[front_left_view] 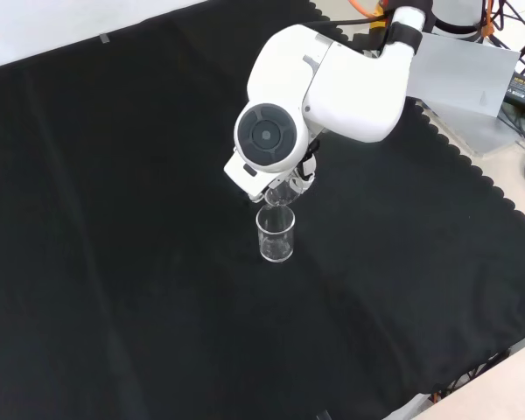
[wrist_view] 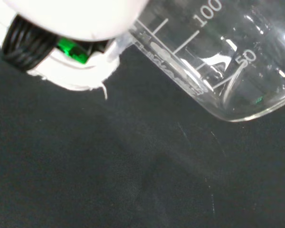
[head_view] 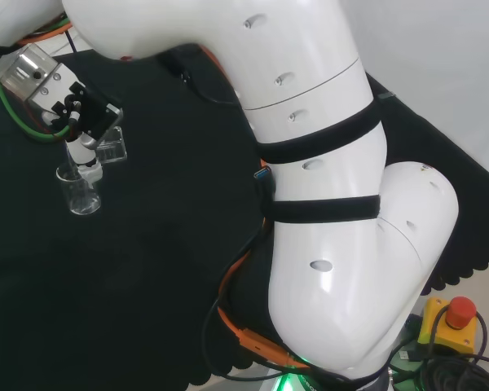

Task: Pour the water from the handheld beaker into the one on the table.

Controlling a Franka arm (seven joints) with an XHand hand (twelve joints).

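Tilting over the standing glass, the handheld beaker (head_view: 110,147) sits in the hand (head_view: 80,114), whose black and white fingers curl round its wall in the head view. The beaker on the table (head_view: 80,189) stands upright on the black cloth (head_view: 147,269), just at seven o'clock from the held one in that view; in the front view the table beaker (front_left_view: 276,234) lies at six o'clock from the tipped beaker (front_left_view: 280,194), directly beneath it, their rims almost meeting. The wrist view shows the held beaker (wrist_view: 218,61) lying well off upright, its long axis slanted and its base raised, with a little water gathered along the low side. By my reading the pour is under way or near its end. What matters next is keeping the spout over the lower rim as the tilt deepens; whether a stream runs now I cannot tell.
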